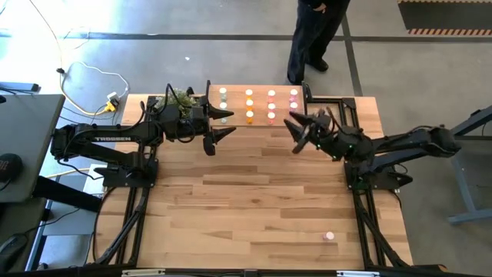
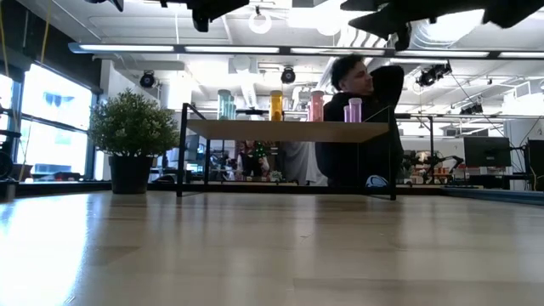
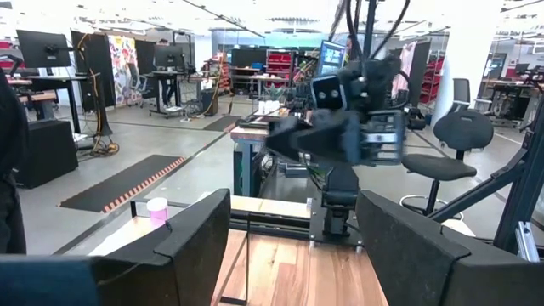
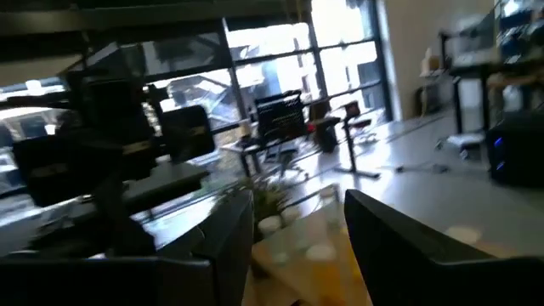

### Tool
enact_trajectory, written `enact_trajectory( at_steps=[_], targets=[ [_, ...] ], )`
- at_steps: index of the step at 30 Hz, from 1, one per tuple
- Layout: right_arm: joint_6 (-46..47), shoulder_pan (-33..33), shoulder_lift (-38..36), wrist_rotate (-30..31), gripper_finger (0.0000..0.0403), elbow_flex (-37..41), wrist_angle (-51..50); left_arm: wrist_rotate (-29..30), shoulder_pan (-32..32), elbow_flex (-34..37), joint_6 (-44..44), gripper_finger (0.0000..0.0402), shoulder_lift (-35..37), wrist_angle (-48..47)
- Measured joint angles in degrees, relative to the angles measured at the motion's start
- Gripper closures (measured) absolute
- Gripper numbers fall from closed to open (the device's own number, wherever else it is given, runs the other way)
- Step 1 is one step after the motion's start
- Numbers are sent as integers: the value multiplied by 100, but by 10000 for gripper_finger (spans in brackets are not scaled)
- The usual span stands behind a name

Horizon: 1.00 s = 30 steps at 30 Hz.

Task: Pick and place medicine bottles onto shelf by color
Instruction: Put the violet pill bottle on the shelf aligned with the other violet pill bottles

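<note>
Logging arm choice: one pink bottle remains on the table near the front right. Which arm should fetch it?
Right, probably. The pink bottle lies on the right arm's side; the right pincer is open and empty.

Two black jointed arms, white TROSSEN lettering, dark two-fingered pincers, black cables

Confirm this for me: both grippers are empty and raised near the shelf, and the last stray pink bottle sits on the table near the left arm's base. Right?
Not quite. The stray pink bottle lies at the table's near edge on the right arm's side, as the high view shows. The rest holds: the left gripper and right gripper are open and empty beside the shelf.
</note>
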State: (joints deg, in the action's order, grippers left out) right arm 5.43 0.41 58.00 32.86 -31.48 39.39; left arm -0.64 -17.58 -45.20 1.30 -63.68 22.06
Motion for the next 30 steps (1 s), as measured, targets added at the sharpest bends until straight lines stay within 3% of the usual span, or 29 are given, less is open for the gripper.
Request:
enact_trajectory(
  at_steps=[8,14,18,23,26,30],
  targets=[
    [1703,1069,-301,9,226,1,-797,0,0,-1,0,158,0,0],
    [1974,1741,-289,339,226,-603,-1592,0,0,0,0,158,0,-2],
    [2264,2067,-278,655,226,-1675,-3754,0,0,1,0,158,0,21],
    [4553,2223,-195,584,226,-2867,-7153,0,0,1,1,158,0,8],
    [5916,2332,-10,74,226,-3273,-8576,-1,0,1,11,158,0,48],
    [7117,2516,307,-886,226,-3474,-9346,-17,0,1,337,158,0,81]
  ],
)
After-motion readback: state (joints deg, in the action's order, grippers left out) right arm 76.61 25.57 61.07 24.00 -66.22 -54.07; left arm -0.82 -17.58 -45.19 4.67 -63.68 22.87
